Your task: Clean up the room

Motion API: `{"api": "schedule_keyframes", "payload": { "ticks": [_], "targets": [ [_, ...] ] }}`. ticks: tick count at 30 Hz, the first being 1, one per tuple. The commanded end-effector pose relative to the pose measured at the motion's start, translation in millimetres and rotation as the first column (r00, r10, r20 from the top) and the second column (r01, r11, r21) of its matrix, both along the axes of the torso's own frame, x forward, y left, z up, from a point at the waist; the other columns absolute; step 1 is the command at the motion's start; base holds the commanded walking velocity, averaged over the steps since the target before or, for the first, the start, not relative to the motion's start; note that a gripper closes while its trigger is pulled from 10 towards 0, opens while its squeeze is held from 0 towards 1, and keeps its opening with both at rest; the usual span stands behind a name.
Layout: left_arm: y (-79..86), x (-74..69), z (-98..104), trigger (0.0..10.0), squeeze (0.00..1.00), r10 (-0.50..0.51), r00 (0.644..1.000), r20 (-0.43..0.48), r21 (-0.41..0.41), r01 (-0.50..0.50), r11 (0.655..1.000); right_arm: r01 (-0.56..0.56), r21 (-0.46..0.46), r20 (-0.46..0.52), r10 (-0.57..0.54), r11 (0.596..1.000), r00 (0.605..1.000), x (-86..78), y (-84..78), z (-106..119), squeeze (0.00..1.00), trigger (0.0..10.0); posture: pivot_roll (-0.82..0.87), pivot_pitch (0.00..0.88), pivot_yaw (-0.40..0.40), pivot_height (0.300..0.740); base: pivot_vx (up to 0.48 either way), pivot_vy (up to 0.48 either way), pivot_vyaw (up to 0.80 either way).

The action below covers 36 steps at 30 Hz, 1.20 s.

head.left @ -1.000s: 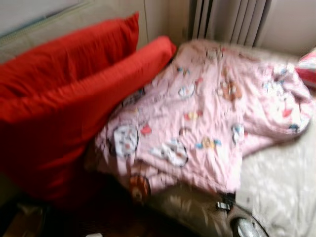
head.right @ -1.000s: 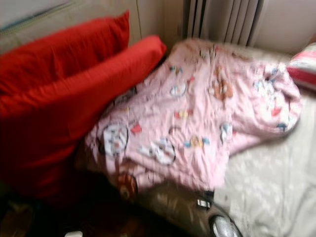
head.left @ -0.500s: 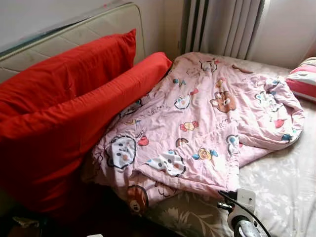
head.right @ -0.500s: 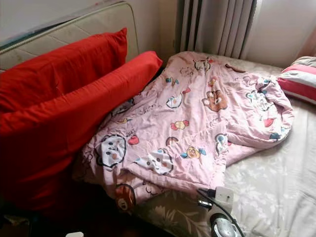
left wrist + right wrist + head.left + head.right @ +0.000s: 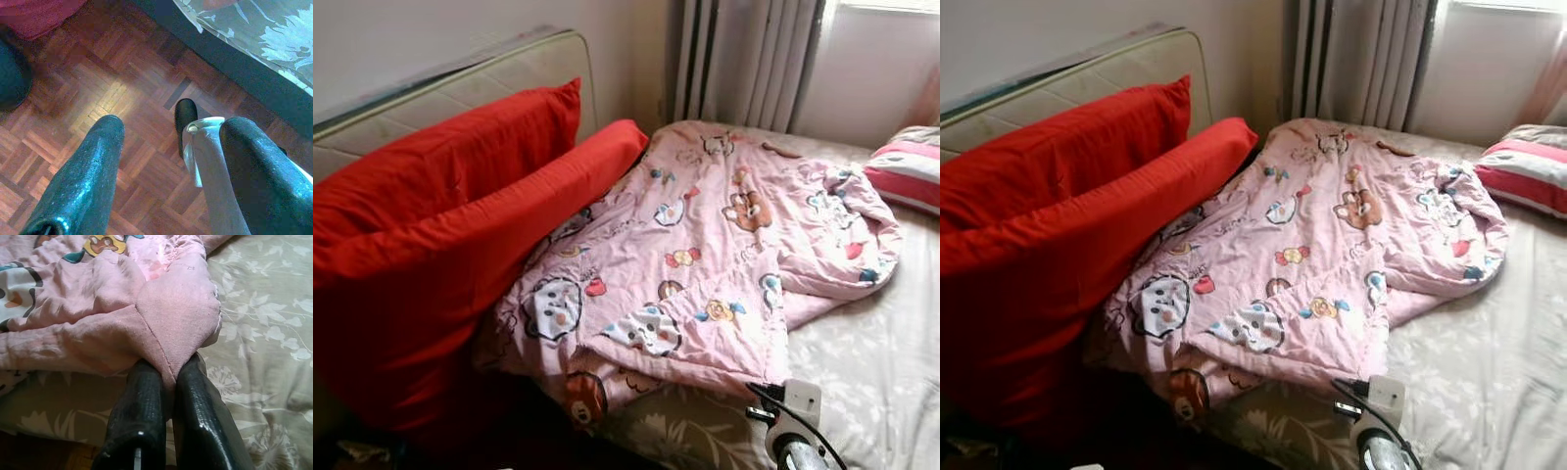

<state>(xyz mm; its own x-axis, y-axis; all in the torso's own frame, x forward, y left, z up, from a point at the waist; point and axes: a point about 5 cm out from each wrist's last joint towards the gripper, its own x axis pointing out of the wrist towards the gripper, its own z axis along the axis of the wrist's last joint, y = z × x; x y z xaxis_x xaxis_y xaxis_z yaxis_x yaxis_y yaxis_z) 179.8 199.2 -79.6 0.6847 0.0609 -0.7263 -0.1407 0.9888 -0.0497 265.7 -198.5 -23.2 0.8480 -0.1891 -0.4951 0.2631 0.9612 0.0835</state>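
2 right gripper jaws pinch pink quilt corner on bed.

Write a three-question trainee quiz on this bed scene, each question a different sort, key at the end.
1. True or false: the right claw is shut on a corner of the pink quilt.
2. What lies under the left claw? A) parquet floor B) carpet C) tiles
3. Fill in: the two pillows leaning by the headboard are ____ in colour.

Key: 1 true; 2 A, the parquet floor; 3 red, the red pillows.
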Motion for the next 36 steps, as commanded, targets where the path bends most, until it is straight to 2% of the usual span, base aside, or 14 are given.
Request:
{"api": "schedule_keyframes", "payload": {
  "ticks": [1,4,25,36],
  "targets": [
    [3.6,-7.8,-4,10.0,0.0,0.002,0.999,-0.039,0.004,-0.002,1.0,0.017,-0.013,0.001,-0.017,1.0,1.0,-0.5,-1.5,0,0.0,10.0,0.01,0.146,0.066,0.74,0.0,0.0,0.0],
    [4.0,-8.0,-4,10.0,0.0,0.004,0.999,-0.04,0.005,-0.004,1.0,0.025,-0.017,0.005,-0.025,1.0,1.0,-0.4,-2.1,1,0.0,10.0,0.01,0.148,0.066,0.74,0.0,0.0,0.0],
    [3.5,-7.4,-4,10.0,0.0,0.014,0.999,-0.039,0.003,-0.014,1.0,0.024,-0.046,0.008,-0.023,0.999,1.0,1.1,-2.4,2,0.0,10.0,0.02,0.166,0.063,0.74,-0.27,0.0,0.0],
    [3.6,-6.6,-3,10.0,0.0,0.016,0.999,-0.036,0.003,-0.016,1.0,0.106,-0.104,0.074,-0.098,0.989,0.992,9.7,-15.2,15,0.0,10.0,0.01,0.175,0.064,0.74,-0.279,0.0,0.0]
  ]
}}
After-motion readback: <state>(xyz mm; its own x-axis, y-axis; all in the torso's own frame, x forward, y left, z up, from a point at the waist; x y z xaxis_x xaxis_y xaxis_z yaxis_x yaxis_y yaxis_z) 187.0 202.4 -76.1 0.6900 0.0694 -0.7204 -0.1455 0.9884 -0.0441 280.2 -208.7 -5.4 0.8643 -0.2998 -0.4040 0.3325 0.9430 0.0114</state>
